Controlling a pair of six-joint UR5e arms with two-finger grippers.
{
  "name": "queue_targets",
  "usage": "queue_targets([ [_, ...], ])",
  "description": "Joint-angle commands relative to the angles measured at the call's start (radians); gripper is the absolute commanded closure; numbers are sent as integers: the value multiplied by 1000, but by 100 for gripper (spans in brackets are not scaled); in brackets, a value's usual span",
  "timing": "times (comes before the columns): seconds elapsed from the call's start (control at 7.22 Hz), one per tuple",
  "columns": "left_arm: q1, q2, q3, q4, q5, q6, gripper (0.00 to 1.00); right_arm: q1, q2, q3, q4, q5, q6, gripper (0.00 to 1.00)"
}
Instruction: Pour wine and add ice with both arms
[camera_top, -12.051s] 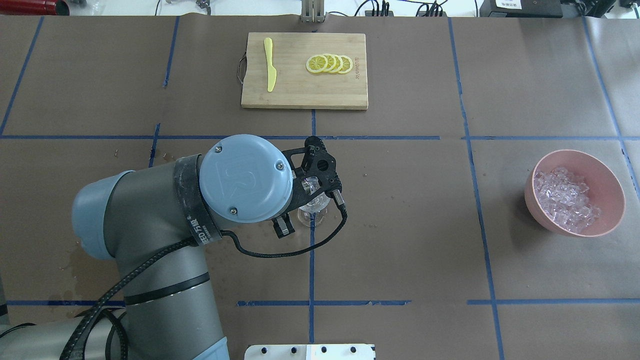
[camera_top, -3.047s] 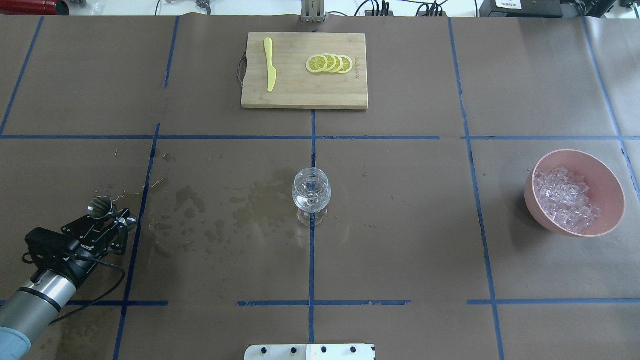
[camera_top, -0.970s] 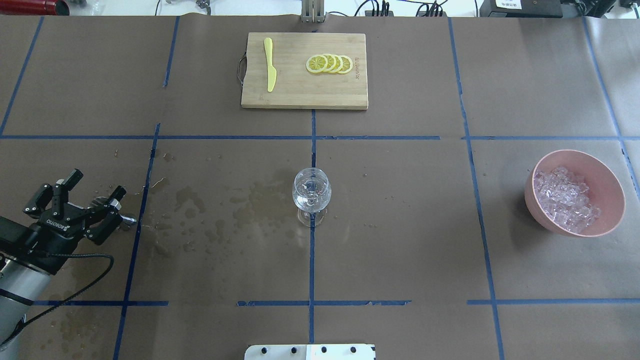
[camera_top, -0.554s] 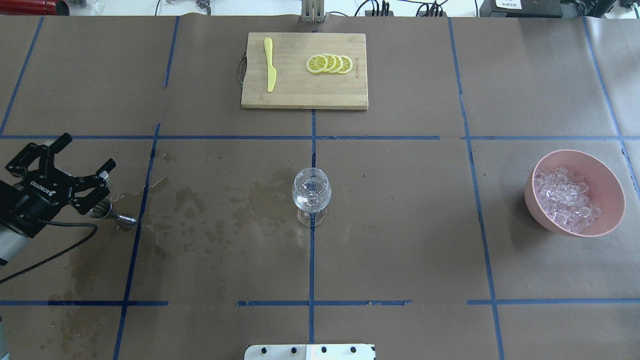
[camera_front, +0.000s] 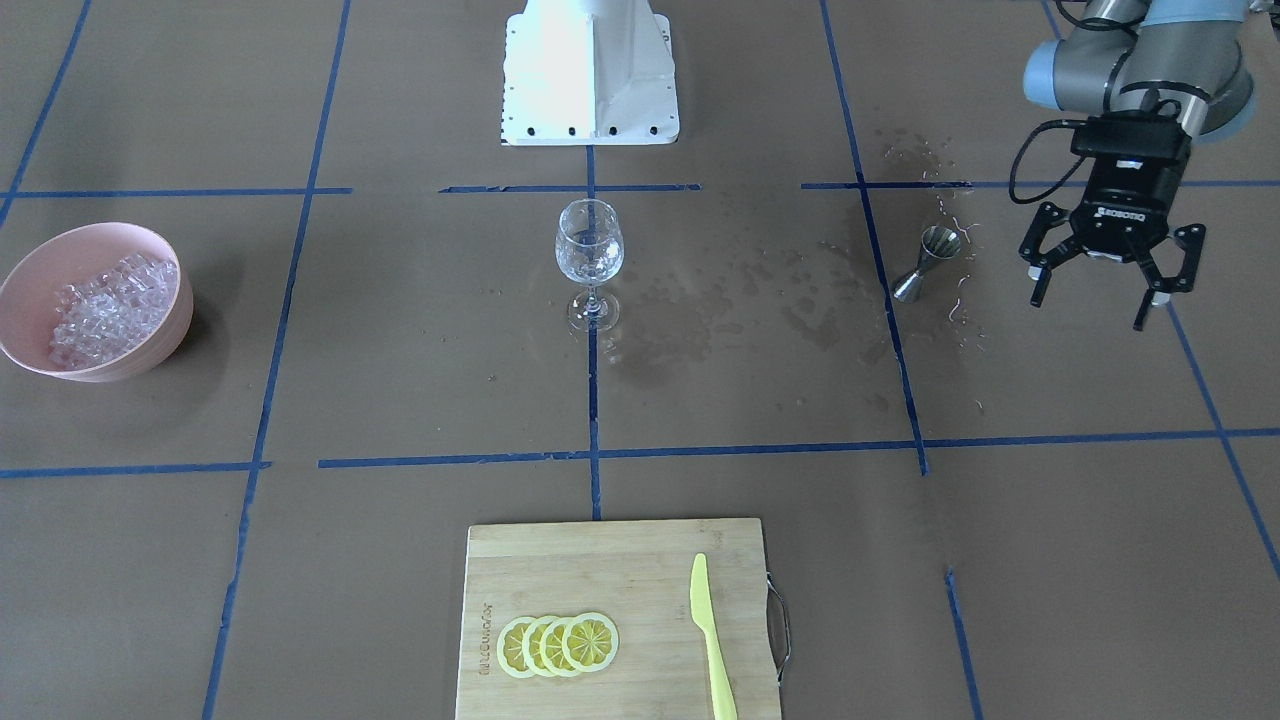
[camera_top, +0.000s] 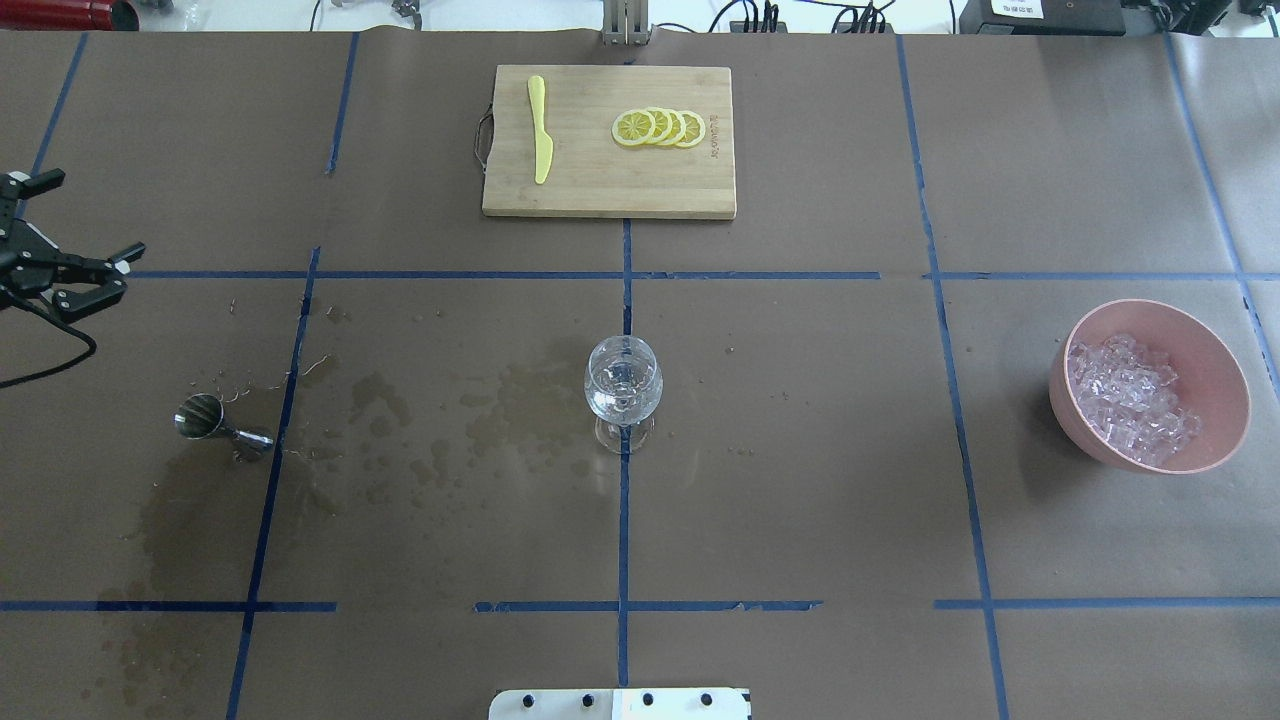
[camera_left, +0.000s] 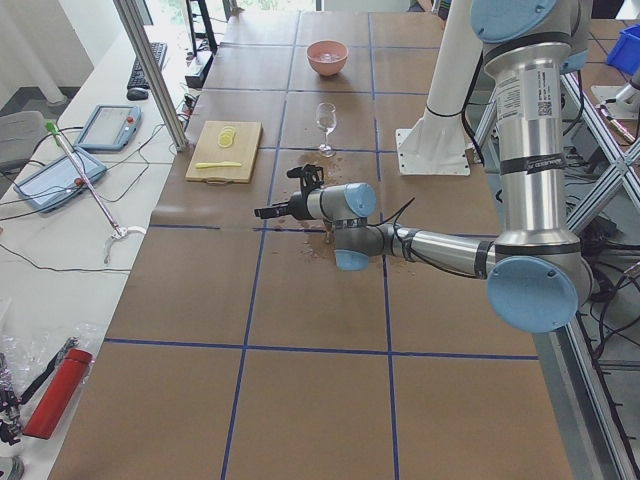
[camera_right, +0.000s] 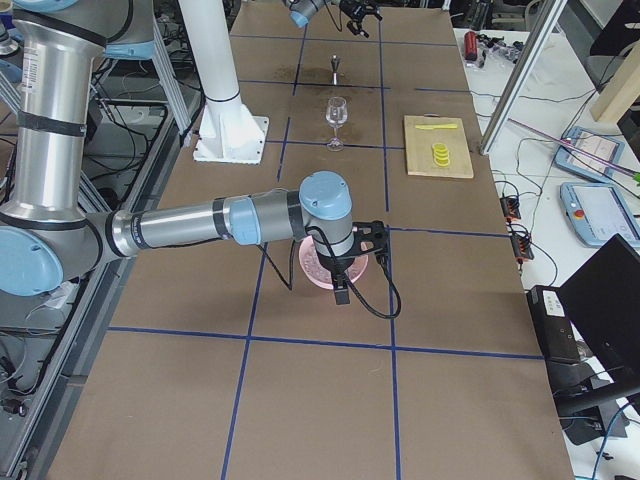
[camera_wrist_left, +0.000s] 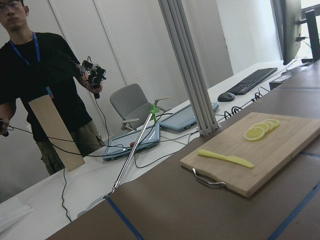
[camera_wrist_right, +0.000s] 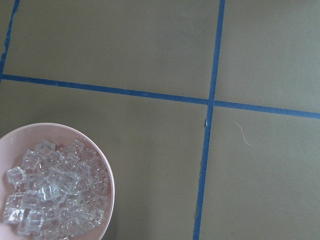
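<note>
A bench (camera_top: 800, 450) covered in brown paper is marked into squares with blue tape, with damp stains left of centre. My left arm (camera_left: 525, 130) reaches over the bench's left end. Its left gripper (camera_front: 1090, 308) hangs above the paper, fingers spread wide, holding nothing. My right arm (camera_right: 200, 222) stretches over the right end. My right gripper (camera_right: 341, 277) is wide open, holding nothing. A wooden cutting board (camera_top: 600, 180) lies at the far edge. A pink bowl (camera_top: 1215, 360) at the right holds the heaped ice (camera_top: 1130, 400). A wine glass (camera_top: 622, 385) stands upright at the centre. A small steel jigger (camera_top: 205, 418) sits near my left gripper, apart from it.
</note>
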Motion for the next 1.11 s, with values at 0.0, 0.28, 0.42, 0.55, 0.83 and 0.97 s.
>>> queue_targets([
  [0.0,-242,-41,0,276,-298,129,2,0,0,-4,-1,-1,-1,0],
  [0.28,-429,-94,1,549,-568,169,0,0,0,-4,-1,1,1,0],
  [0.42,-503,-80,3,620,-615,202,0,0,-1,-7,-1,-1,-4,0],
  [0.55,-531,-82,7,809,-672,203,0,0,-2,-7,-1,-1,-7,0],
  [0.83,-571,-193,18,1324,-668,207,0,0,-6,-7,-1,-1,-8,0],
  [0.97,-644,-178,18,1369,-672,236,0,0,-5,-7,-1,-1,-8,0],
])
